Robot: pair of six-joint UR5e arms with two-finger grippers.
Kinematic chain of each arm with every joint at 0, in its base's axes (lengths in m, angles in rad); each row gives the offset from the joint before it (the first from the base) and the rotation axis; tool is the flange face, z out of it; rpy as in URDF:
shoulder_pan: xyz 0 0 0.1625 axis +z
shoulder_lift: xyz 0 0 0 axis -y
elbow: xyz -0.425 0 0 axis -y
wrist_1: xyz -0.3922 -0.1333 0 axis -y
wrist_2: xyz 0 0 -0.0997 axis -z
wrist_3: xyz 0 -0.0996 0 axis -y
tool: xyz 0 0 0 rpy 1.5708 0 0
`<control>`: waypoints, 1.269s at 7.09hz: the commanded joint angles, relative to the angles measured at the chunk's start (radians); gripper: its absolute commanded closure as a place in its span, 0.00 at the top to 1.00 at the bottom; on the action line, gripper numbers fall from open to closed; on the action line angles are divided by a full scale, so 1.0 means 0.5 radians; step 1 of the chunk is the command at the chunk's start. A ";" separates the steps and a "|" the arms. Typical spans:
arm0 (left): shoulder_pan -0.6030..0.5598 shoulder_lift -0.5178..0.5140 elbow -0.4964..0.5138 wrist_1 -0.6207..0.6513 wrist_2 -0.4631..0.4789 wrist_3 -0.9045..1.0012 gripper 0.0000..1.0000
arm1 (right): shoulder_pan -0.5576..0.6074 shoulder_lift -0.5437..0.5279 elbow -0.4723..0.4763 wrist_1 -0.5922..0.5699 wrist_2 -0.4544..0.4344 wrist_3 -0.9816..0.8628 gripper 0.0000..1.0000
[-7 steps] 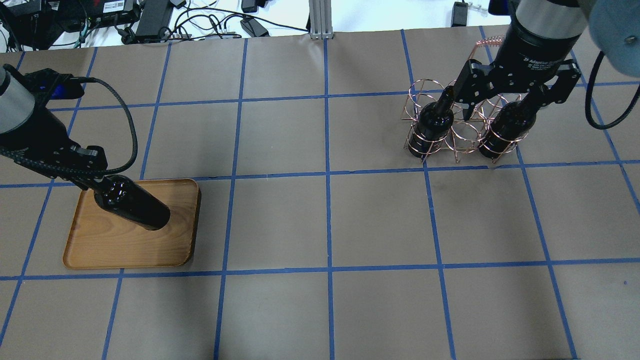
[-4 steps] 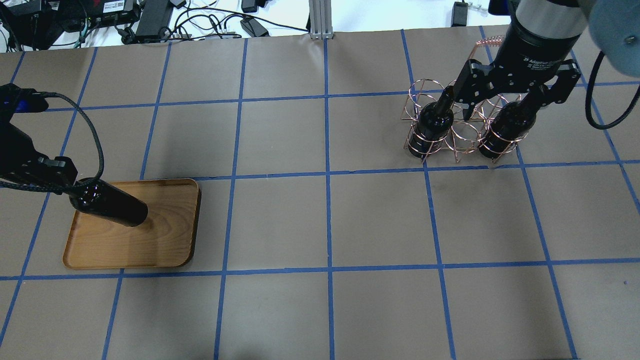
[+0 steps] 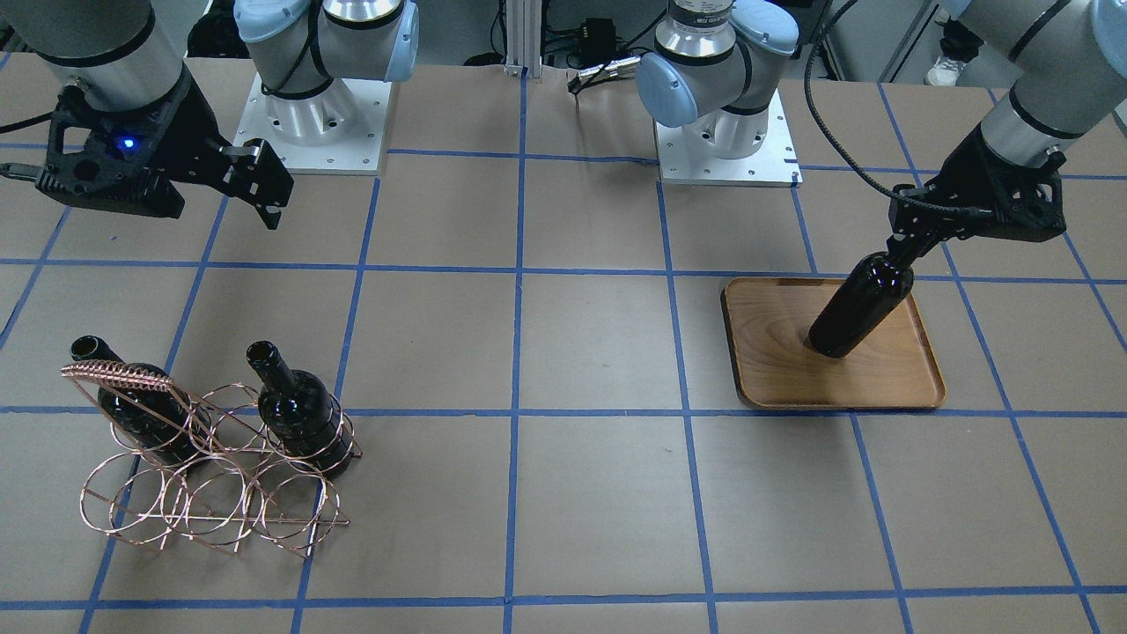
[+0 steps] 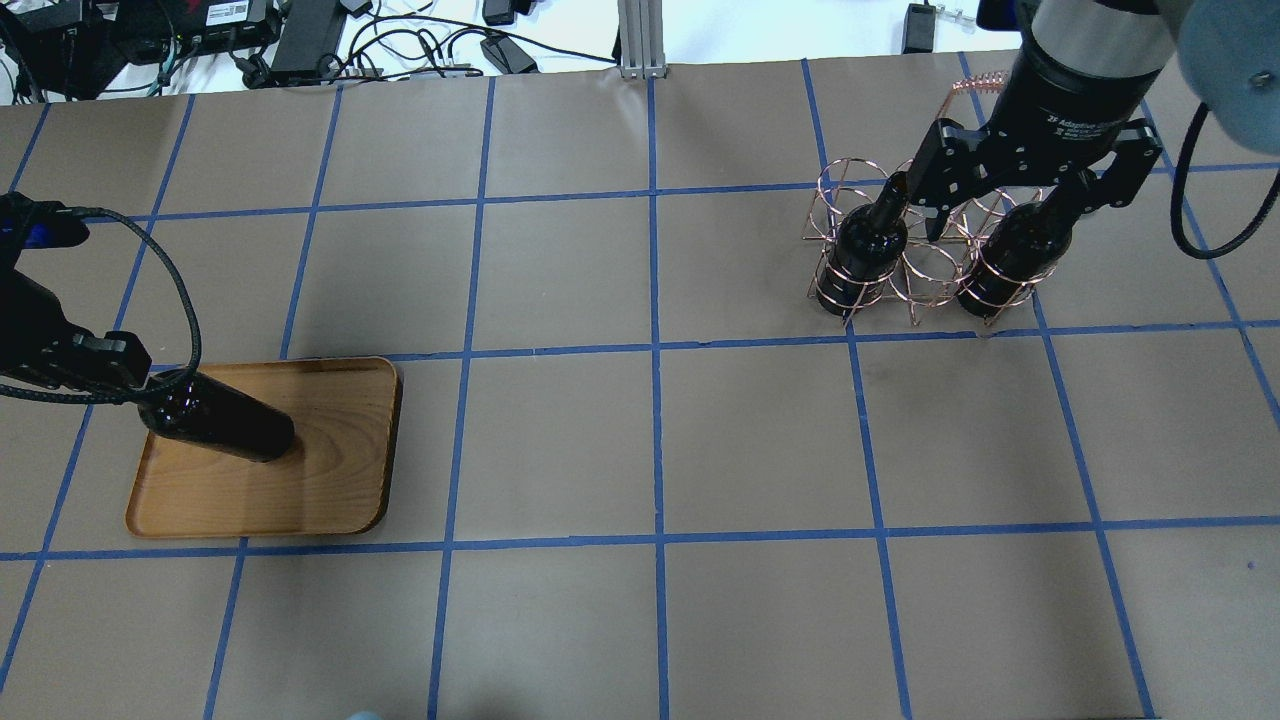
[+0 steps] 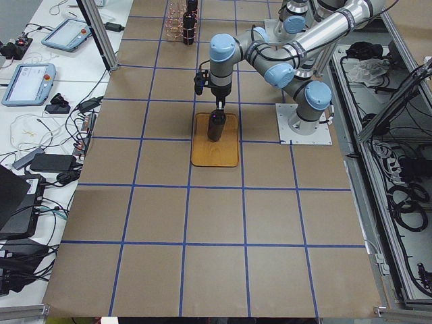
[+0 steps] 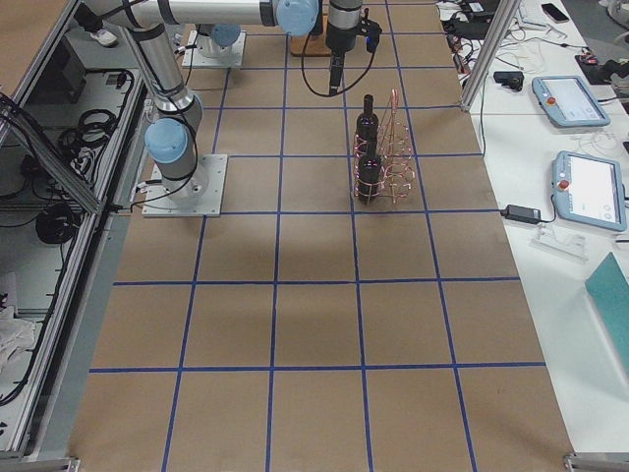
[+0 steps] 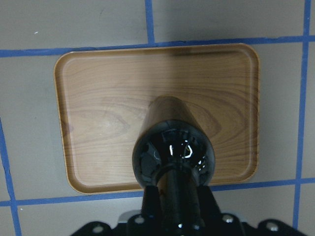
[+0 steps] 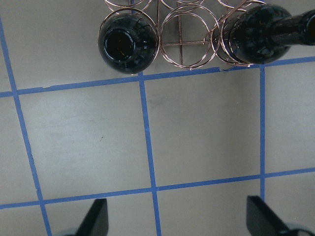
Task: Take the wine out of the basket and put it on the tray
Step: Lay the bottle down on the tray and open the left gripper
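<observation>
Left gripper (image 3: 905, 249) clamps black glass wine bottle (image 3: 858, 304) by neck, steadying it upright on light-brown wooden tray (image 3: 775, 352) at tabletop (image 3: 581, 493) left end.

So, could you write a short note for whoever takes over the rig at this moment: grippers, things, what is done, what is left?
Left gripper: shut on the neck of the wine bottle, which seems to rest on the tray, not yet released.
Right gripper: open, empty, above the basket.
Two other bottles stand in the basket.
Done: one bottle brought to the tray.
Left: open the left gripper and withdraw.
</observation>
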 commanded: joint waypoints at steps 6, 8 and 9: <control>0.001 0.008 0.095 0.001 0.015 -0.070 0.82 | 0.000 0.003 0.000 0.003 0.001 0.003 1.00; -0.024 -0.047 0.325 -0.157 0.015 -0.146 0.96 | 0.000 0.003 0.000 0.003 0.004 0.003 1.00; -0.048 -0.056 0.438 -0.316 0.012 -0.204 1.00 | 0.000 0.003 0.000 0.006 0.004 0.003 1.00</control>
